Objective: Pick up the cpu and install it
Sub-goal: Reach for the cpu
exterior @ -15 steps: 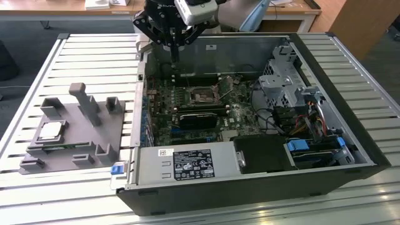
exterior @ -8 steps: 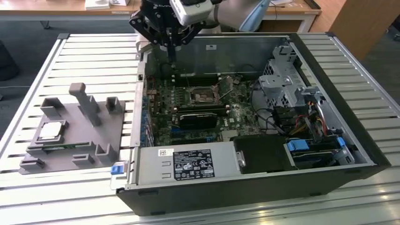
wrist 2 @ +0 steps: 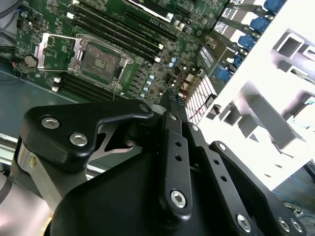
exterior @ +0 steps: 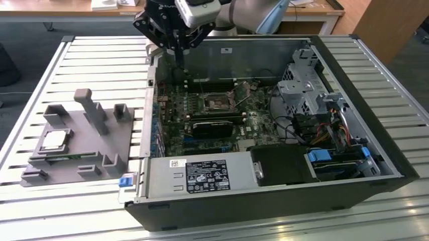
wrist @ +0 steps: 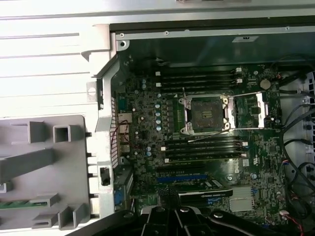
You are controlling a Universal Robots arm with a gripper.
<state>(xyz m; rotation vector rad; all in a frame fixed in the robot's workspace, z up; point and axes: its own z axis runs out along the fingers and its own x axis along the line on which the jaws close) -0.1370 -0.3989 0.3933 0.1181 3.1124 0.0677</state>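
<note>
Gripper (exterior: 180, 64) hangs over the open computer case (exterior: 375, 150), at the far corner on the exterior view's left, high above the edge of the motherboard (exterior: 176, 113). We read its fingers as pressed together with nothing between them. In the second wrist view the ribbed fingertips (wrist 2: 172, 96) meet.

The cpu (exterior: 55, 140) lies flat on the grey tray (exterior: 74, 173), outside the case on the exterior view's left and well apart from the gripper. A green memory stick (exterior: 64, 159) lies in the tray just beside the cpu, on the side nearer the camera. The tray sits on the slatted table (exterior: 100, 60), next to the case.

The socket (exterior: 218, 104) in the middle of the motherboard is bare. In the first wrist view we see its metal frame (wrist: 253, 110) flipped open to one side.

The cpu is not yet picked up.
</note>
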